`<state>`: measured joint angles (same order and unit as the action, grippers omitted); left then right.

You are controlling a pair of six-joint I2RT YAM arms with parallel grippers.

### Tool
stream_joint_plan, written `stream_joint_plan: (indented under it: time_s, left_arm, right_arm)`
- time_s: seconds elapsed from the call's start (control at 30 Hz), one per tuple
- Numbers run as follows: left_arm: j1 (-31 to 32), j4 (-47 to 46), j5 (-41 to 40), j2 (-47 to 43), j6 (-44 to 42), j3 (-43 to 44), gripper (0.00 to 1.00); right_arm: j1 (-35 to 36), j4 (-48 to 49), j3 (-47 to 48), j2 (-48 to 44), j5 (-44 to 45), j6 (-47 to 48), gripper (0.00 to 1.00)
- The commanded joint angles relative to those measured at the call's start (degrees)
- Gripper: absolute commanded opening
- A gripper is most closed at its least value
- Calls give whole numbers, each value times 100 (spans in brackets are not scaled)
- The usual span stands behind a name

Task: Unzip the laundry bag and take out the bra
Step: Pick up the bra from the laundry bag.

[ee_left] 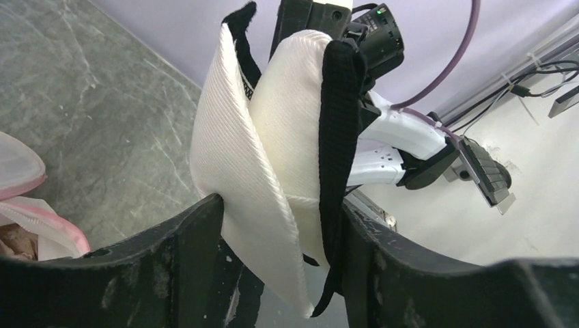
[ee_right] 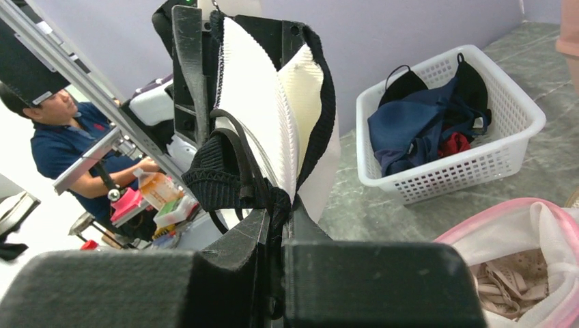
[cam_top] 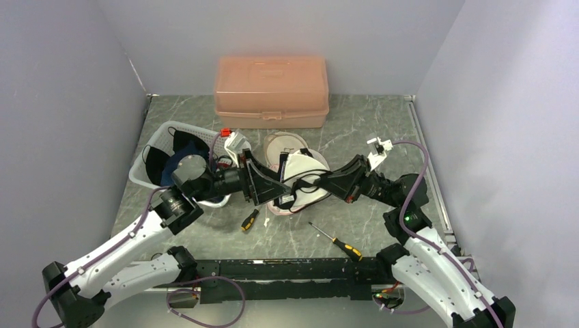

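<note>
Grey worktop [cam_top: 382, 137] fills mid-frame; our right end effector [ee_right: 283, 205] pinches the bra [cam_top: 304, 171], our left end effector [ee_left: 283, 212] straddles it, grip unclear. If we release early, it may drop.

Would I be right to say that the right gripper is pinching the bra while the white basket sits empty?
Not quite: the white basket holds dark garments, as the right wrist view shows; the right gripper does pinch the bra.

We saw the bra [cam_top: 305, 169], white ribbed cups edged in black, folded upright off the table, right of the basket [ee_right: 464, 171]. The pink-rimmed mesh laundry bag [cam_top: 281, 139] lay open beneath it.
</note>
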<state>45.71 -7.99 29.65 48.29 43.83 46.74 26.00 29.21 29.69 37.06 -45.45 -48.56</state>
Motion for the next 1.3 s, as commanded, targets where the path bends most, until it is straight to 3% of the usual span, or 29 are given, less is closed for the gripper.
stream_joint_plan:
  time_s: [0.0, 0.1, 0.3, 0.37, 0.4, 0.43, 0.57, 0.67, 0.8, 0.9, 1.03, 1.13, 1.27]
  left_arm:
    - [-23, -212, 187, 107, 38, 245, 62]
    - [-19, -72, 56, 111, -35, 278, 51]
    - [-20, 132, -139, 101, -154, 321, 20]
    - [-19, 267, -224, 88, -193, 355, 6]
    - [-19, 345, -284, 74, -213, 372, 3]
    - [-19, 425, -366, 64, -239, 385, 3]
    - [-19, 758, -779, -79, -379, 440, 3]
    - [-18, 1301, -1326, -160, -572, 591, 3]
    - [-20, 2417, -2661, -162, -822, 1014, 3]
    - [-20, 3467, -4163, -45, -806, 1454, 3]
    - [-88, 4377, -5902, 147, -722, 1833, 3]
    - [-416, 4407, -6093, 209, -798, 1889, 3]
    - [-1217, 4586, -5610, 684, -733, 2164, 3]
  right_arm:
    - [-9, -27, 248, -23, 53, 214, 0]
    - [-11, -187, 286, -44, 90, 309, 0]
    - [-9, -569, 414, -84, 122, 470, 1]
    - [-7, -757, 488, -100, 141, 536, 22]
    - [-11, -852, 531, -106, 153, 570, 37]
    - [-7, -1036, 586, -117, 188, 627, 54]
    - [-7, -1664, 916, -156, 302, 812, 98]
    - [-14, -2273, 1294, -163, 365, 1067, 100]
    - [0, -3144, 1824, -306, 751, 1572, 100]
    - [-9, -3678, 2042, -545, 1593, 1842, 100]
    - [-7, -3474, 1448, -1104, 2791, 1572, 100]
    - [0, -2800, 588, -1338, 2918, 1083, 99]
    - [-3, -2423, 41, -1012, 2714, 651, 98]
